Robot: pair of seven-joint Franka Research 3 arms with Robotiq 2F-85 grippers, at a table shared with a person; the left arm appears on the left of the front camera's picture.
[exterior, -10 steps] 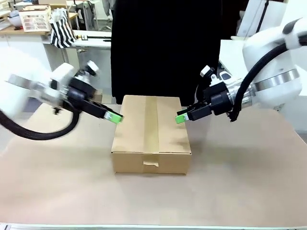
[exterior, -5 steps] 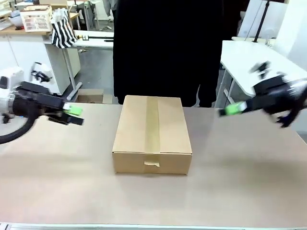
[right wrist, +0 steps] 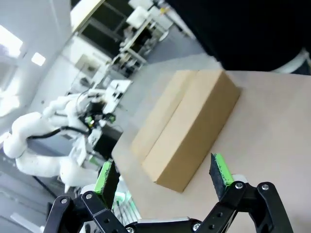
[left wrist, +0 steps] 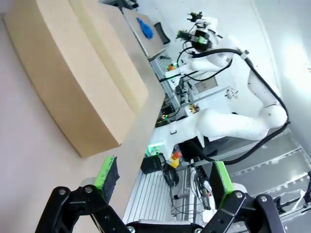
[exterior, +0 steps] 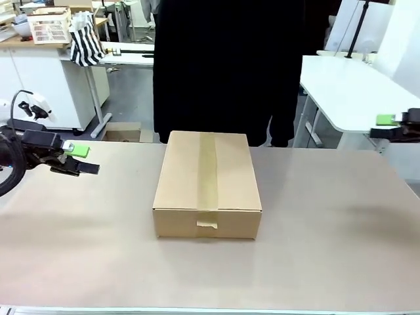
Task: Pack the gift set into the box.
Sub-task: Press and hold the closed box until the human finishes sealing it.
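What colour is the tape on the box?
Tan, on the brown box; clearest in the front view.

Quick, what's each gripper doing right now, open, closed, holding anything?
Left gripper: open, holding nothing, off to the side of the box.
Right gripper: open, holding nothing, also away from the box.

- One box [exterior: 207, 184], a closed brown cardboard carton with one strip of tan tape along its top.
- One bench [exterior: 328, 243] carrying the box.
- Two end effectors: the left end effector [exterior: 79, 159] and the right end effector [exterior: 392, 125], each with two green-padded fingers.
- One person [exterior: 226, 65] in dark clothing standing at the far side.
- One white lattice basket [exterior: 48, 25] in the background.
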